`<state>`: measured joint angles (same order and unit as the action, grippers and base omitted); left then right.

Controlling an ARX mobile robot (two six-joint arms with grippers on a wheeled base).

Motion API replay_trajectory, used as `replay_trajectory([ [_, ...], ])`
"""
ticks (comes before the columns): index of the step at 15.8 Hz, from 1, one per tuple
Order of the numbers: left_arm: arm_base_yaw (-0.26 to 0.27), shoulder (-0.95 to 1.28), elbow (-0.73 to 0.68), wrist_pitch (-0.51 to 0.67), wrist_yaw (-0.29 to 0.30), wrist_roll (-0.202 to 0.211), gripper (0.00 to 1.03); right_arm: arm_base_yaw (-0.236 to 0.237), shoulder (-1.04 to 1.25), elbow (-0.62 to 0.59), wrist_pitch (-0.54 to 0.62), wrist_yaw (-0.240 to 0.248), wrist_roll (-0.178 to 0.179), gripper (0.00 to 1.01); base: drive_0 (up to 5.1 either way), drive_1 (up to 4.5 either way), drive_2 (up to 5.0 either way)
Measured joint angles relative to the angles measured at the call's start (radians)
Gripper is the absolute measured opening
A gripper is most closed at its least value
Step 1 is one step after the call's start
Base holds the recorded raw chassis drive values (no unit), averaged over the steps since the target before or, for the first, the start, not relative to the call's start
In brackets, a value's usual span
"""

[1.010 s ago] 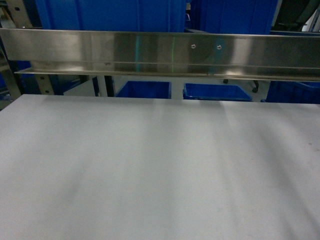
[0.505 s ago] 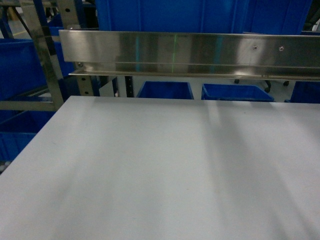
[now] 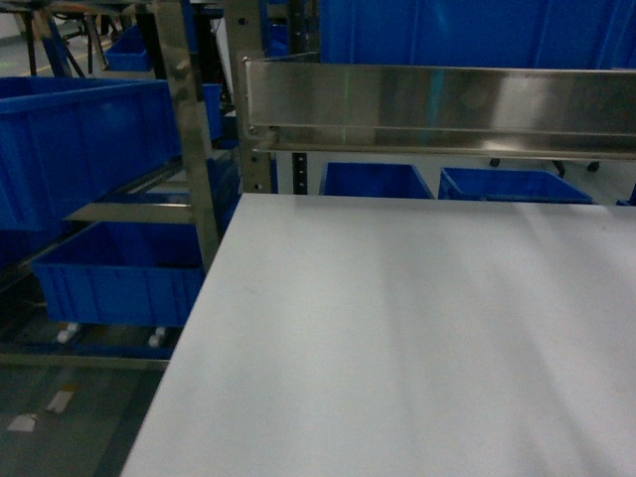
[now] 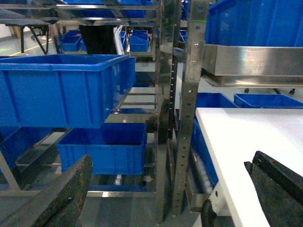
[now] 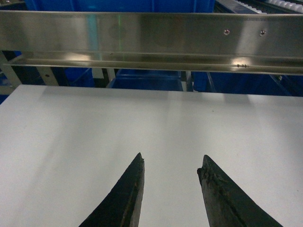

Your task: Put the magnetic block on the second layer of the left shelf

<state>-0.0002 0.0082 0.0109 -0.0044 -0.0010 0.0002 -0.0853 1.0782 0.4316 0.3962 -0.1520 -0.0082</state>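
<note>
Left shelf is sitting at the left side of the head view, steel uprights with blue crates on its rails, right beside the white desk. A steel beam is running across just behind the desk's far edge, more blue bins showing below it. Not seeing the magnetic block anywhere, honestly.

Left wrist view: the left pincer is hanging wide open with nothing between its dark fingers, looking straight at the shelf's perforated uprights, a big crate on an upper rail and another crate lower down.

Right wrist view: the right pincer is hovering open over bare desk, holding nothing, facing the beam.
</note>
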Motion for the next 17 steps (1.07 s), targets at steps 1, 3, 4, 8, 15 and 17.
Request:
replay_trajectory([
  [1, 0.000, 0.000, 0.000, 0.001, 0.000, 0.000, 0.98, 0.000, 0.000, 0.000, 0.004, 0.000, 0.000, 0.31, -5.1, 2.35, 2.3],
  [3, 0.000, 0.000, 0.000, 0.001, 0.000, 0.000, 0.98, 0.000, 0.000, 0.000, -0.001, 0.000, 0.000, 0.31, -5.0, 2.47, 2.5],
  [4, 0.000, 0.000, 0.000, 0.001, 0.000, 0.000, 0.98, 0.000, -0.001, 0.000, 0.008, 0.000, 0.000, 0.31, -5.0, 2.49, 2.5],
  [8, 0.000, 0.000, 0.000, 0.000, 0.001, 0.000, 0.98, 0.000, 0.000, 0.000, 0.000, 0.002, 0.000, 0.31, -5.0, 2.42, 2.4],
  [15, 0.000, 0.000, 0.000, 0.000, 0.001, 0.000, 0.98, 0.000, 0.000, 0.000, 0.005, 0.002, 0.000, 0.31, -4.9, 2.53, 2.5],
  [17, 0.000, 0.000, 0.000, 0.000, 0.000, 0.000, 0.98, 0.000, 0.000, 0.000, 0.008, 0.000, 0.000, 0.31, -5.0, 2.44, 2.4],
])
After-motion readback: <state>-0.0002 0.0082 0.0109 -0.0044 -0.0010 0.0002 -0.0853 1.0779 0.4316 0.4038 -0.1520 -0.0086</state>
